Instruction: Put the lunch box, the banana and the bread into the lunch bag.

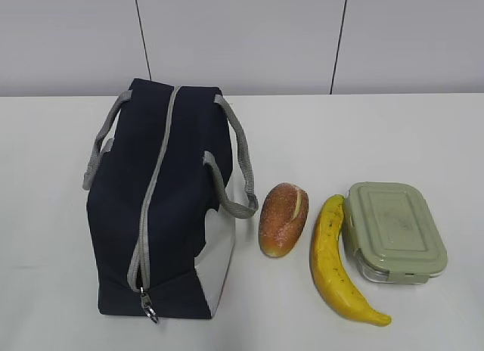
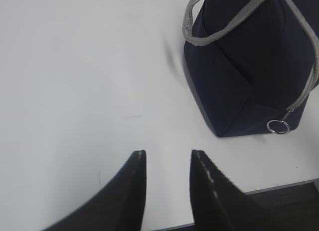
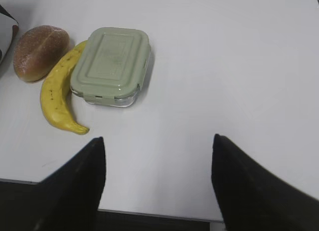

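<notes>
Lunch bag (image 1: pixel 155 215) zipped shut at table left, bread (image 1: pixel 283 218), banana (image 1: pixel 336 264), lunch box (image 1: pixel 393 230) lined up right of it, left gripper (image 2: pixel 167 156) parted narrowly and empty, right gripper (image 3: pixel 158 141) spread wide, nothing grasped.

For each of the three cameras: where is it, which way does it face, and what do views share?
Exterior: raised, slanting down at lunch bag, bread, banana, lunch box; no robot parts.
Left wrist: above the table's near edge, facing the bag's zipper end; left gripper open.
Right wrist: same edge, facing the three items; right gripper open.
Shared: both wrist views' objects appear in the exterior.
</notes>
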{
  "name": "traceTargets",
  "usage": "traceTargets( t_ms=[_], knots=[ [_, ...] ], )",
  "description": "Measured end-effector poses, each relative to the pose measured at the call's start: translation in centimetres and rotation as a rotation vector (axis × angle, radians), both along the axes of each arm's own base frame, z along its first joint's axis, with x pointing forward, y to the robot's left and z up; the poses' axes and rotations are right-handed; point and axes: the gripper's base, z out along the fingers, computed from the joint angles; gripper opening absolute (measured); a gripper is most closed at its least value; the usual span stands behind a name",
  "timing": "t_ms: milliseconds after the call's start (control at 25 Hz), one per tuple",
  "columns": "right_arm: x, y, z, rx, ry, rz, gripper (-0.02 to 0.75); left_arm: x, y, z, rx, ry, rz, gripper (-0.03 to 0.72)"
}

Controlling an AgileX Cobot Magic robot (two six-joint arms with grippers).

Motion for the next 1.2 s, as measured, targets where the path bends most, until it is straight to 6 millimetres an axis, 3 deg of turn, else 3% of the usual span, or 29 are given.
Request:
traceTargets(
  t_ms=[240, 480, 840, 1200],
  knots=[
    [-0.3, -0.1, 0.7, 0.013, -0.009, -0.014, 0.506, 0.0, 0.0, 0.0, 0.000, 0.000, 0.000, 0.227],
    [1.3, 0.5, 2.1, 0.077, 0.111, -0.016, 0.505, 0.0, 0.0, 0.0, 0.000, 0.000, 0.000, 0.227],
    [6.5, 1.7, 3.3, 0.103, 0.437, -0.036, 0.505, 0.0, 0.0, 0.0, 0.000, 0.000, 0.000, 0.227],
    [10.6, 2.9, 3.3, 0.156, 0.545, -0.014, 0.505, 0.0, 0.0, 0.0, 0.000, 0.000, 0.000, 0.227]
  ],
)
